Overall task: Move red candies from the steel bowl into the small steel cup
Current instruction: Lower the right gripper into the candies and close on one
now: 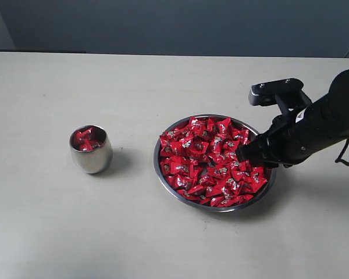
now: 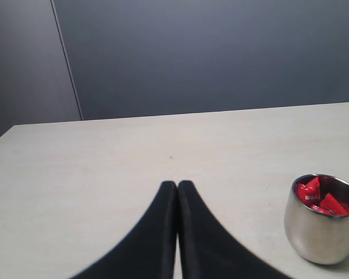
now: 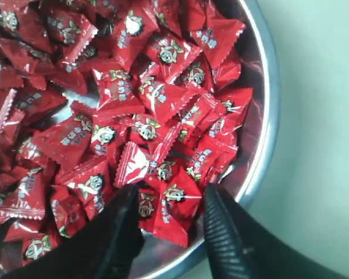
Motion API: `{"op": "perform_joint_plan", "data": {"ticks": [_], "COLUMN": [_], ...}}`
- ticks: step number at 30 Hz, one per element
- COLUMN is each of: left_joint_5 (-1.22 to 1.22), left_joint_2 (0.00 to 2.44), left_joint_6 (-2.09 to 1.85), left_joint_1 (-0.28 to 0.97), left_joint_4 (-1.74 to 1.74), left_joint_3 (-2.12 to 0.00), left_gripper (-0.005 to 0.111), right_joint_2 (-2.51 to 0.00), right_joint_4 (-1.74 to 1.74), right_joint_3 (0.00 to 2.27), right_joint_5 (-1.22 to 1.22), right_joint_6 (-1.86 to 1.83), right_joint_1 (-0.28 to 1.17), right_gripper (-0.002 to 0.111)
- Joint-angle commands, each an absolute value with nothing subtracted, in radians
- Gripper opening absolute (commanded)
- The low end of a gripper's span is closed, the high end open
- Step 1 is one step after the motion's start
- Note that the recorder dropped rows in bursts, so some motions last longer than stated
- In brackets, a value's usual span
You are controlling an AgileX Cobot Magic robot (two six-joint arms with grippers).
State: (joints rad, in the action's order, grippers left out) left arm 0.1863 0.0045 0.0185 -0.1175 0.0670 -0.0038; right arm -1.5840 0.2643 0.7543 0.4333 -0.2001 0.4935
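- Exterior view, contents: steel bowl (image 1: 214, 210) stands on the worktop (image 1: 75, 232), right of centre, heaped with red candies (image 1: 206, 160). The small steel cup (image 1: 92, 156) stands upright well apart to its left and already has a few red wrappers inside.
- Exterior view, arm: right pincer (image 1: 244, 154) reaches in from the right and dips over the bowl's near-right rim. Its tip is still above the candies, which is likely the angle for picking from the edge of the heap, where pieces lie thinner.
- Left wrist view: left pincer (image 2: 177, 192) has both fingers pressed together with nothing between them. It is held well above bare worktop, with the cup (image 2: 320, 232) off to one side. This is probably a parked pose that keeps the route from bowl to cup free.
- Right wrist view: right pincer (image 3: 171, 197) is partly open, one finger on each side of a single candy (image 3: 173, 204) just inside the bowl's rim (image 3: 267, 116). The jaws have not closed on anything.
- Judgement: the straddle suits a one-piece grasp. Neighbouring wrappers overlap the target, so a second candy may lift with it.
- Progress: early, as most of the candies are in the bowl.
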Motion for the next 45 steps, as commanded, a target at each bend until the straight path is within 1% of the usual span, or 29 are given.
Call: {"op": "perform_joint_plan", "data": {"ticks": [1, 16, 36, 45], "left_joint_5": [0.181, 0.181, 0.181, 0.181], "left_joint_2": [0.000, 0.000, 0.000, 0.000], "left_joint_6": [0.020, 0.020, 0.020, 0.020], "left_joint_1": [-0.118, -0.118, -0.118, -0.118], "left_joint_4": [0.068, 0.068, 0.068, 0.068], "left_joint_3": [0.000, 0.000, 0.000, 0.000], "left_gripper": [0.000, 0.000, 0.000, 0.000], "right_joint_2": [-1.633, -1.750, -1.775, -1.799], "right_joint_4": [0.274, 0.255, 0.236, 0.234], "right_joint_3": [0.756, 0.814, 0.814, 0.814], "right_joint_5": [0.407, 0.426, 0.531, 0.525], "right_joint_6": [-0.209, -0.210, -0.210, -0.222], "right_joint_1": [0.490, 0.490, 0.490, 0.543], "right_gripper": [0.037, 0.037, 0.037, 0.037]}}
